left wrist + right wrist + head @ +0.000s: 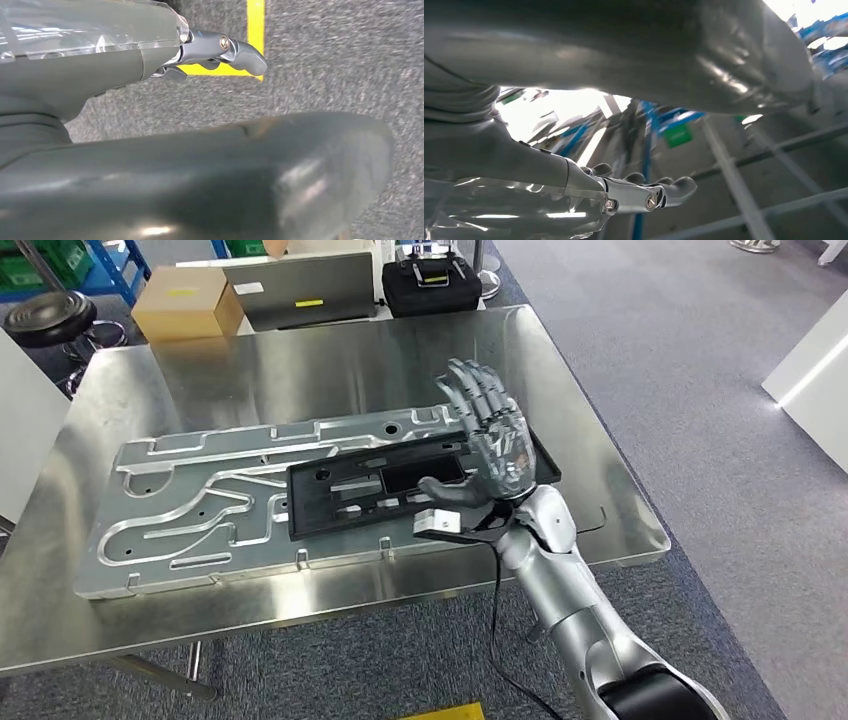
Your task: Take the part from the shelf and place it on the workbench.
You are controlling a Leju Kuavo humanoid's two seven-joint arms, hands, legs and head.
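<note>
The black flat part, a long frame with cut-outs, lies on a machined aluminium plate on the steel workbench. My right hand is raised over the part's right end with its fingers spread and nothing in them; the thumb reaches out just above the part. In the right wrist view the right hand has its fingers stretched out and empty. My left hand hangs over grey carpet with its fingers extended and holds nothing.
At the workbench's far edge stand a cardboard box, a grey case and a black case. A black stool is at the far left. Yellow floor tape runs under the left hand.
</note>
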